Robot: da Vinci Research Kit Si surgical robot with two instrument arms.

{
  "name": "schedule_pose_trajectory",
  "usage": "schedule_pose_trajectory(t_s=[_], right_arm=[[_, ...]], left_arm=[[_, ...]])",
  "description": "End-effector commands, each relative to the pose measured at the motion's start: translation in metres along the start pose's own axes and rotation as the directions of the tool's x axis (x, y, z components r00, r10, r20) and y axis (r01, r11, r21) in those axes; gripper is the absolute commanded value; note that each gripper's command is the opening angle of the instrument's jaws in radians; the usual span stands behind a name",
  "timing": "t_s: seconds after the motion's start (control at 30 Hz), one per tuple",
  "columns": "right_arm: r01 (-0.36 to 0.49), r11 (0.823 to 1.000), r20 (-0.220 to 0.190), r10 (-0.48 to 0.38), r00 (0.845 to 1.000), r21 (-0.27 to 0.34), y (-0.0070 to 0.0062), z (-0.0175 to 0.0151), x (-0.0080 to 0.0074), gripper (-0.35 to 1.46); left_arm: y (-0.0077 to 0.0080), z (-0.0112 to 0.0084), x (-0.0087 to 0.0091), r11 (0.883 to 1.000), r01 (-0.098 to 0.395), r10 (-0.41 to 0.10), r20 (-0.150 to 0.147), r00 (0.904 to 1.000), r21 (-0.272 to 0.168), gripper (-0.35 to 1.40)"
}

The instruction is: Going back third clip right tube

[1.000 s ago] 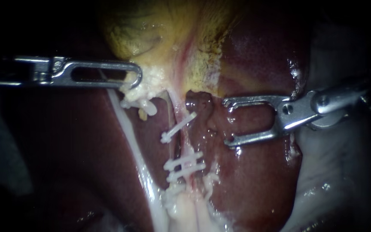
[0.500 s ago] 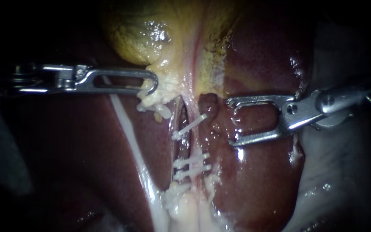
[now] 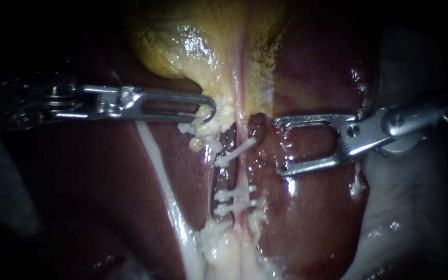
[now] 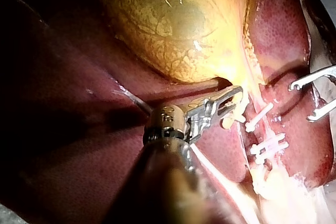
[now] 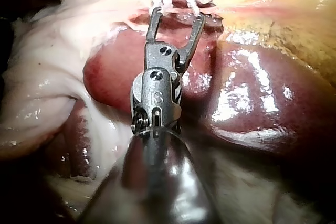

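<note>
Three white clips sit across a pale tube [image 3: 238, 179]: one slanted upper clip [image 3: 234, 151] and two lower clips [image 3: 234, 200] close together. My right instrument [image 3: 280, 147] stands just right of the tube, level with the upper clip, jaws open and holding nothing, over the liver [image 3: 312, 223]. My left instrument [image 3: 208, 111] is shut on whitish tissue at the neck of the yellow gallbladder [image 3: 182, 46]. In the right wrist view the open jaws of my right instrument [image 5: 177, 17] stop just short of the clips [image 5: 160, 2]. The left wrist view shows my left instrument [image 4: 233, 98] beside the clips [image 4: 260, 118].
A long white strand [image 3: 159, 171] runs down the liver left of the clipped tube. Pale fatty tissue [image 3: 224, 249] bunches below the lower clips. More pale tissue [image 3: 405, 207] lies at the right, beyond the liver's edge.
My left instrument has moved right, drawing the gallbladder neck tissue toward the tube. The right instrument backed slightly to the right, then held still with its jaws open.
</note>
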Motion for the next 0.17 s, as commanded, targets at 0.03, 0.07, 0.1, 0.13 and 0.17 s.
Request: schedule_pose_trajectory(t_s=[0.03,0.07,0.1,0.13,0.17], right_arm=[[0.0,1.0,0.0,0.0,1.0,0.0,0.0,0.0,0.0,0.5],[0.0,1.0,0.0,0.0,1.0,0.0,0.0,0.0,0.0,0.5],[0.0,1.0,0.0,0.0,1.0,0.0,0.0,0.0,0.0,0.5],[0.0,1.0,0.0,0.0,1.0,0.0,0.0,0.0,0.0,0.5],[0.0,1.0,0.0,0.0,1.0,0.0,0.0,0.0,0.0,0.5]], left_arm=[[0.0,0.0,0.0,1.0,-0.001,0.001,-0.001,1.0,0.002,-0.35],[0.0,-0.0001,0.0,1.0,-0.001,0.001,-0.001,1.0,0.002,-0.35],[0.0,-0.0001,0.0,1.0,-0.002,0.002,-0.002,1.0,0.003,-0.35],[0.0,0.0,0.0,1.0,-0.002,0.002,-0.003,1.0,0.004,-0.35],[0.0,-0.0001,0.0,1.0,-0.002,0.002,-0.003,1.0,0.004,-0.35]])
